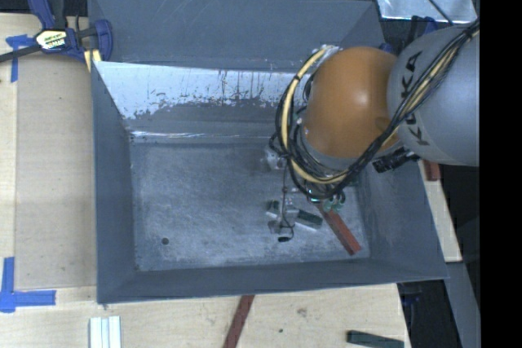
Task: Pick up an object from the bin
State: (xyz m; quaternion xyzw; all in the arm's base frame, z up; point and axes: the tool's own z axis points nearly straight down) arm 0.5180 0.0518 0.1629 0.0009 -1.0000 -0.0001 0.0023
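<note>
My gripper [285, 218] hangs low over the bin floor, right of centre and near the front wall, below the arm's wrist. A small dark grey flat piece [309, 218] lies just to its right, close beside it; whether they touch cannot be made out. Further right, a reddish-brown stick [345, 233] lies slanted on the floor, running down toward the front right corner, with a bit of green at its upper end [333, 206].
The arm with its cables covers the right part of the bin and hides the floor beneath it. A tiny dark speck [165, 240] sits on the floor at the front left.
</note>
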